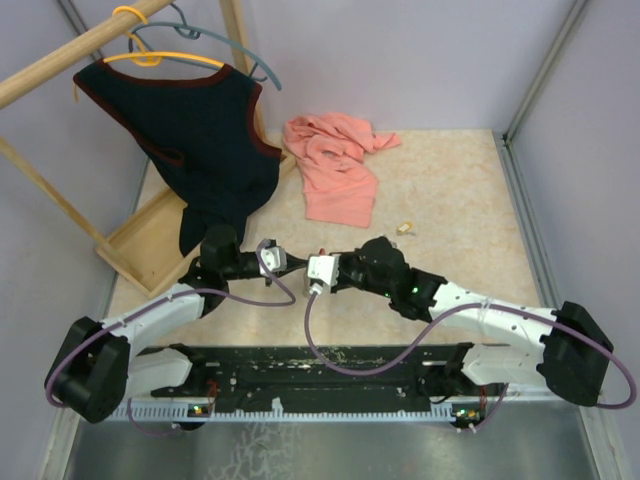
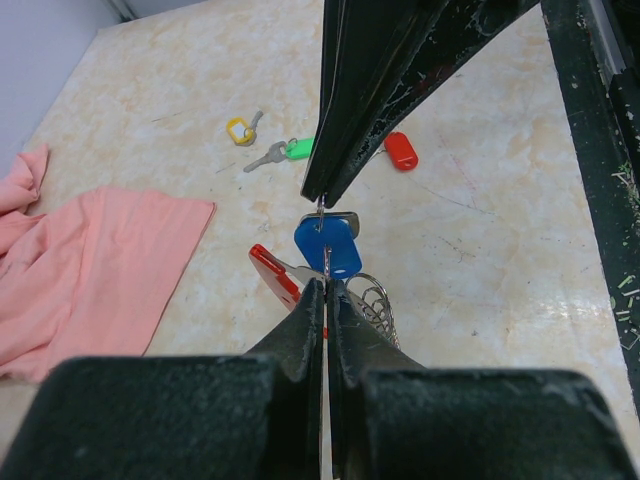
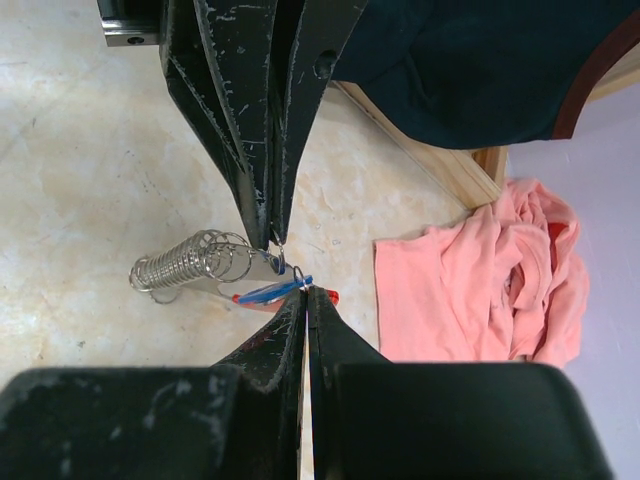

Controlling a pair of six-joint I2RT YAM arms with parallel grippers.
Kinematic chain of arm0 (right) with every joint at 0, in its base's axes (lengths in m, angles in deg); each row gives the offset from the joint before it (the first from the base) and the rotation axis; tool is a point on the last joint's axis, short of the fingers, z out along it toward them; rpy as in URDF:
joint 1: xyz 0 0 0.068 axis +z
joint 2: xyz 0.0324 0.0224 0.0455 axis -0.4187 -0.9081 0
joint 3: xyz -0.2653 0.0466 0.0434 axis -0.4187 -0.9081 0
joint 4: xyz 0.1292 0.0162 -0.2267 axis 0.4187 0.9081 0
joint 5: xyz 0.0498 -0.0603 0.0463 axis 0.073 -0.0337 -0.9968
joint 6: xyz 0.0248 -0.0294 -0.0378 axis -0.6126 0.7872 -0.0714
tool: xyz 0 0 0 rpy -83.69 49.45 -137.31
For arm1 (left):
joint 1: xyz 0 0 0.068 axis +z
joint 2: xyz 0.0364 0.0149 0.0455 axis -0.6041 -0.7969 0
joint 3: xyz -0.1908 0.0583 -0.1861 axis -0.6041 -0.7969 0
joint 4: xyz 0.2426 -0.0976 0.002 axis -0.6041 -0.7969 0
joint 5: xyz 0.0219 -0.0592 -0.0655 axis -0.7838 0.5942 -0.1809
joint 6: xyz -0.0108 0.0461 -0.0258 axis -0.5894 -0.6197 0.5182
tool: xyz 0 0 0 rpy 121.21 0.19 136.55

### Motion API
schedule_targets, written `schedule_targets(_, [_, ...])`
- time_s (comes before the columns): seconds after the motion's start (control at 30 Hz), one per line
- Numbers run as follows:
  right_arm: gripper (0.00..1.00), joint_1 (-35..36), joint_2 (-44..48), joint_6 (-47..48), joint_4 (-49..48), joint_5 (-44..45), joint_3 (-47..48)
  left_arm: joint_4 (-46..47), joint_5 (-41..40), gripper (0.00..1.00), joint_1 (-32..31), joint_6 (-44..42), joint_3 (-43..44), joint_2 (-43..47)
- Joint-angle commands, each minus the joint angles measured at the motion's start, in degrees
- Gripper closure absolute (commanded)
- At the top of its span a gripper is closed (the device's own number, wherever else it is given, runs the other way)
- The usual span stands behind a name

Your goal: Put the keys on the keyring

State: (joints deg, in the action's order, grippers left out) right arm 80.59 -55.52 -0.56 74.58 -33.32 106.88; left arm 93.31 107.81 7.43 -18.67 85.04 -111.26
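Observation:
The blue key [image 2: 328,247] hangs well above the table between my two grippers, which meet tip to tip. My left gripper [image 2: 325,284] [image 1: 292,266] is shut on the thin wire loop at the key's near end. My right gripper [image 3: 305,291] [image 2: 320,200] [image 1: 306,272] is shut on the same loop from the opposite side. The keyring [image 2: 270,270] [image 3: 250,262] hangs under them, its red side showing, with a coil of metal rings [image 3: 185,265] beside it. The yellow key [image 2: 240,130], green key [image 2: 292,150] and red key [image 2: 400,151] lie loose further on.
A pink cloth [image 1: 335,165] is crumpled at the back of the table. A dark vest [image 1: 195,130] hangs on a wooden rack [image 1: 140,245] at back left. Pale purple walls close the table's sides.

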Motion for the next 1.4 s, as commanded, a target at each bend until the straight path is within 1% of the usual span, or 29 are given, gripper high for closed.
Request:
schedule_targets(0.0, [1.0, 0.9, -0.4, -1.4, -1.5, -0.9, 3.7, 1.9, 0.8, 1.0, 0.1, -0.6, 0.1, 1.2])
schedule_targets(0.27, [1.0, 0.9, -1.7, -2.3, 0.0, -0.4, 4.4, 2.1, 0.8, 1.0, 0.1, -0.7, -0.1, 1.3])
schedule_targets(0.93, [1.0, 0.9, -0.2, -4.6, 1.2, 1.5, 4.2, 2.1, 0.6, 1.0, 0.1, -0.9, -0.2, 1.6])
schedule_targets(1.37, [1.0, 1.0, -0.5, -5.1, -0.5, 0.7, 4.3, 2.5, 1.3, 1.0, 0.1, -1.2, -0.5, 1.6])
